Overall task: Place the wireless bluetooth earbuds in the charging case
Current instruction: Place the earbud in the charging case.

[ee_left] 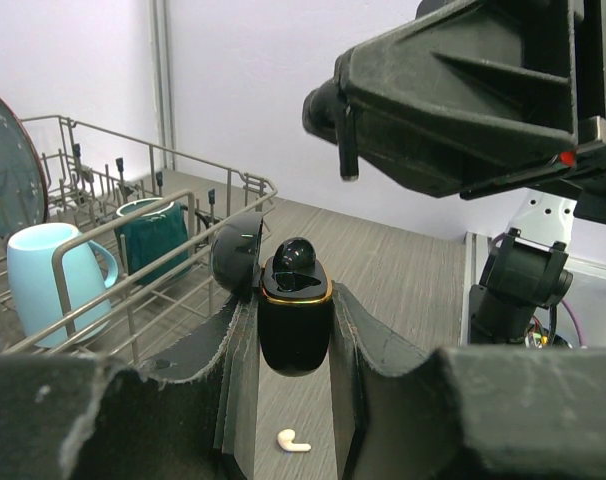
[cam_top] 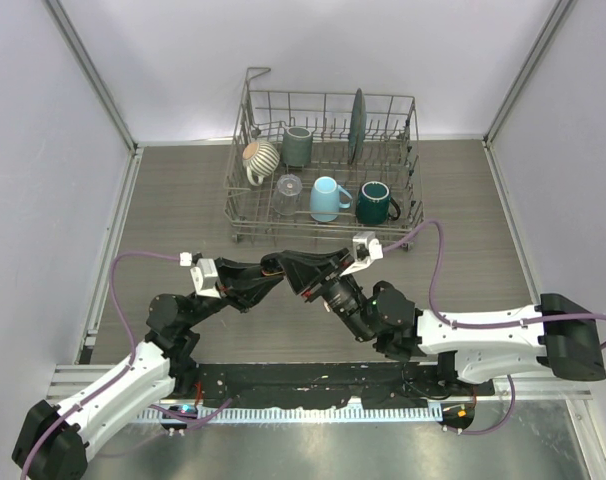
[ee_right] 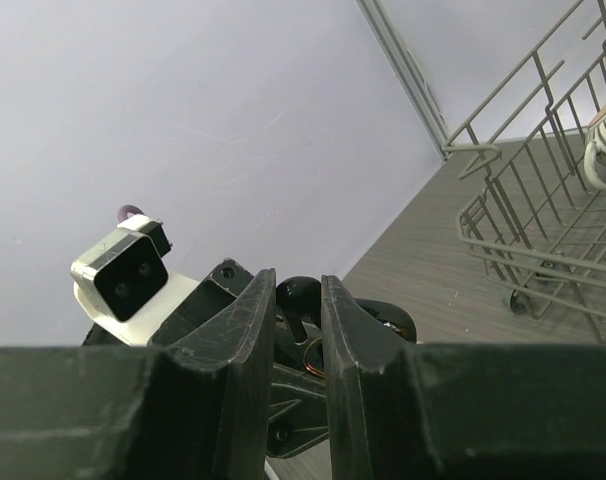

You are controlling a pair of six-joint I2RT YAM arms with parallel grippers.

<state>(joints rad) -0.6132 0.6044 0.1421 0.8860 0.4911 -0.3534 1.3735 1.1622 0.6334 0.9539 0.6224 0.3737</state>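
Note:
My left gripper (ee_left: 295, 300) is shut on a black charging case (ee_left: 294, 335) with a gold rim. It holds the case upright above the table, lid (ee_left: 235, 255) open to the left. One black earbud (ee_left: 295, 256) sits in the case. My right gripper (ee_right: 298, 284) is shut on a second black earbud (ee_right: 300, 296), stem down, just above the case rim (ee_right: 315, 360). That stem (ee_left: 349, 150) shows under the right gripper in the left wrist view. A cream earbud (ee_left: 293, 441) lies on the table below the case. In the top view the two grippers (cam_top: 299, 274) meet mid-table.
A wire dish rack (cam_top: 323, 232) stands at the back with a light blue mug (cam_top: 328, 198), a dark green mug (cam_top: 374, 202), a striped mug (cam_top: 260, 157), a grey cup (cam_top: 297, 146) and a plate (cam_top: 356, 124). Purple cables (cam_top: 435, 270) loop off both wrists.

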